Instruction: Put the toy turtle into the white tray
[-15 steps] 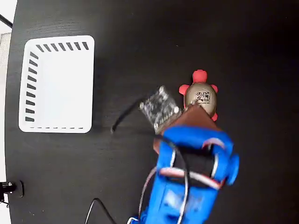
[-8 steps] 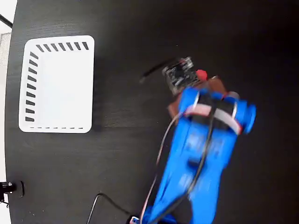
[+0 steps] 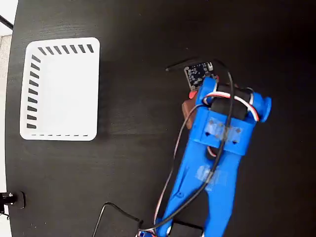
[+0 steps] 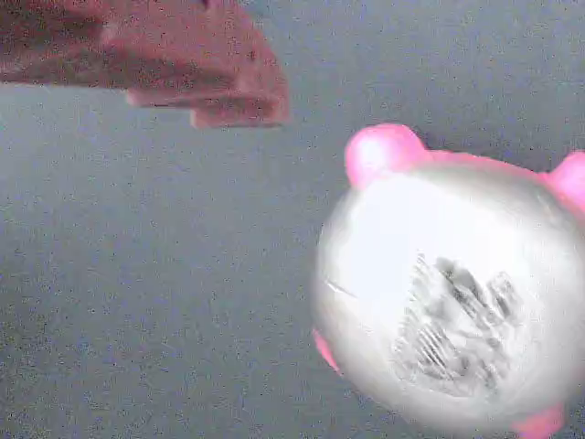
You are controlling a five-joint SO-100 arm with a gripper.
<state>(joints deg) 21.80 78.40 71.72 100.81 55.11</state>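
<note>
Turtle [image 4: 448, 302] sits below 1 reddish finger [image 4: 196, 64], apart.

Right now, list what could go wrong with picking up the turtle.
1. In the wrist view only one finger of the claw shows, up and left of the toy turtle, so closing may miss it.
2. Its domed, shiny shell could slip out.
3. The white tray lies far left; a weak grip may drop the toy.
</note>
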